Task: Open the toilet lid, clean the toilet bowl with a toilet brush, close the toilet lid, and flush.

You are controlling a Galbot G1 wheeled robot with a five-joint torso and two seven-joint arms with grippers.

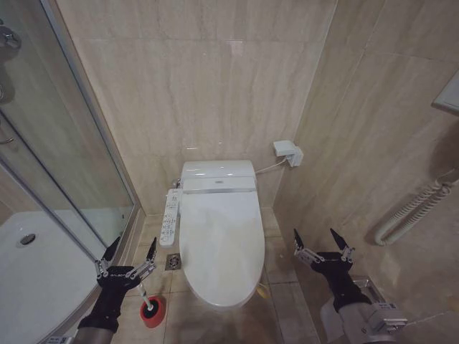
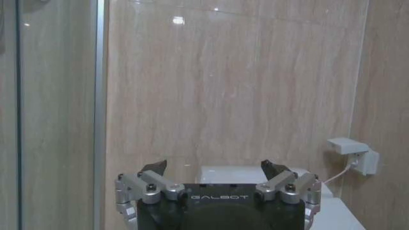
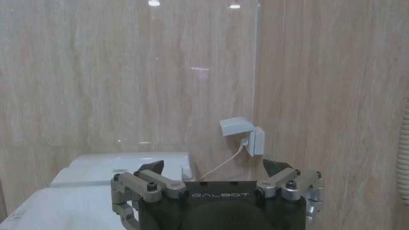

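The white toilet lid lies shut over the bowl, so the toilet bowl is hidden; a small yellow-green loop hangs at its front right edge. On the floor left of the toilet, the toilet brush stands in a red cup holder. My left gripper hovers open just above and left of the brush. To the right of the toilet, level with the lid's front, my right gripper is open with nothing in it. In the wrist views, the left gripper and right gripper point at the back wall.
A glass shower enclosure stands on the left. The bidet control panel juts from the toilet's left side, with a floor drain beside it. A wall plug box and a white coiled cord are on the right.
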